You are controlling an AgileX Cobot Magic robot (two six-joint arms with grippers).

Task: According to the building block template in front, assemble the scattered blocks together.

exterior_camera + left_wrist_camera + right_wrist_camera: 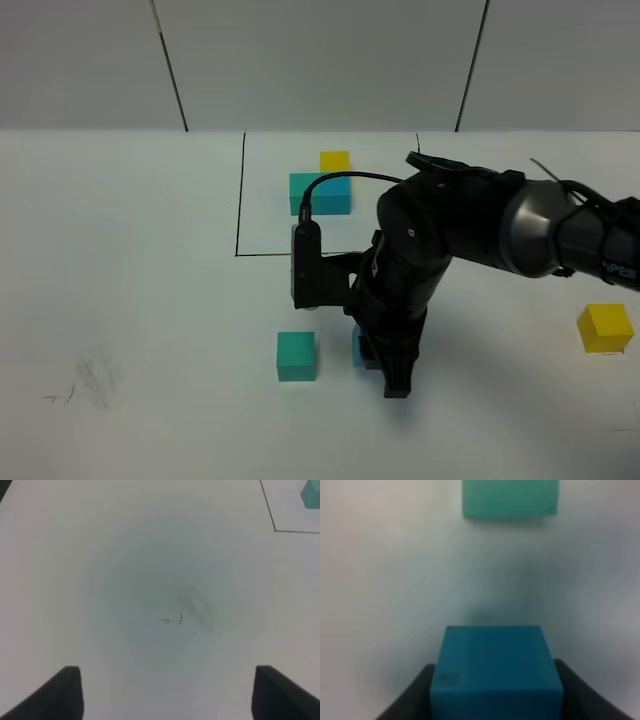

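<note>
The building block template point(322, 190) is a joined teal, blue and yellow trio inside a black outline at the back. The scattered teal cube point(296, 357) sits in front of it. The scattered blue cube point(357, 346) lies just right of the teal one, mostly hidden by my right arm. The scattered yellow cube point(605, 328) is far right. My right gripper point(368, 358) is down at the table, its jaws pressed against both sides of the blue cube point(495, 670), with the teal cube point(510, 497) ahead of it. My left gripper point(165, 695) is open and empty over bare table.
The right arm's bulky black body point(450, 225) stretches from the right across the front of the outline. Faint pencil scuffs point(187, 612) mark the white table under the left gripper. The outline's corner point(275, 530) and a bit of the template's teal cube point(312, 492) show in the left wrist view.
</note>
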